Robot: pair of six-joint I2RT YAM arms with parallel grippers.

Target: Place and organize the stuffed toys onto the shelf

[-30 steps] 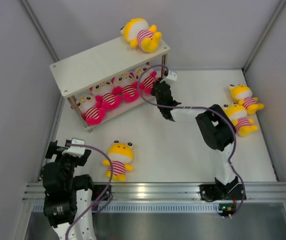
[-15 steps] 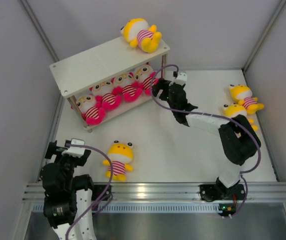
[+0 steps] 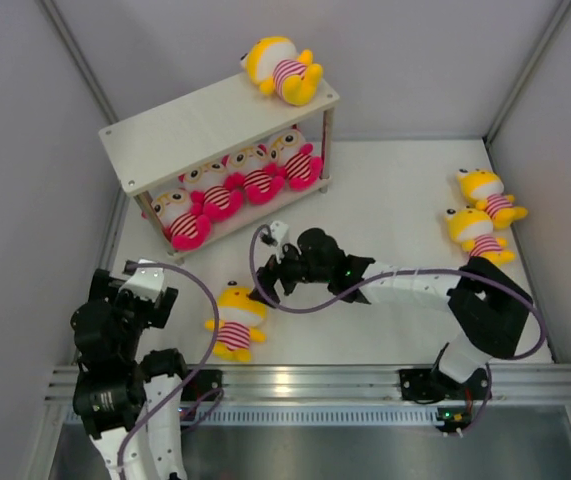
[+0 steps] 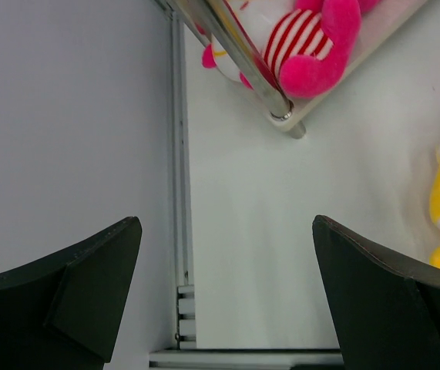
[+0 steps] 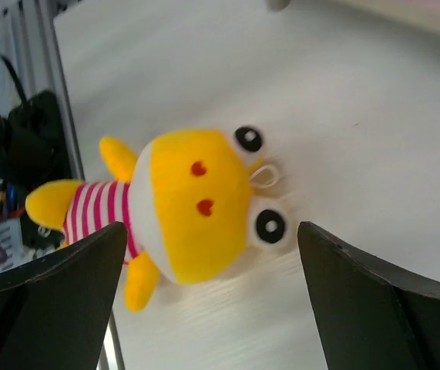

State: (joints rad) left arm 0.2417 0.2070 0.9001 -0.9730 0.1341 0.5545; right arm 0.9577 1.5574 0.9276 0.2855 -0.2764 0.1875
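Yellow in sight: held the right gripper (image 3: 265,285) wide above the stuffed toy (image 3: 237,320) at seven o'clock on the surface (image 3: 385,200), left gripper (image 4: 226,231) wide too, and needed to drop squarely onto its head before lifting toward the shelf (image 3: 205,125) at eleven o'clock.

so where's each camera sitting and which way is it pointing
Top external: high above and behind the bases, looking down on the table, the shelf, the left gripper and the right gripper, arms included.
Left wrist: on the left gripper, facing the table beside the shelf's corner post; its open fingers show.
Right wrist: on the right gripper, facing the loose yellow toy; its open fingers frame it.
Shared: that yellow toy shows in all three, only its edge in the left wrist.
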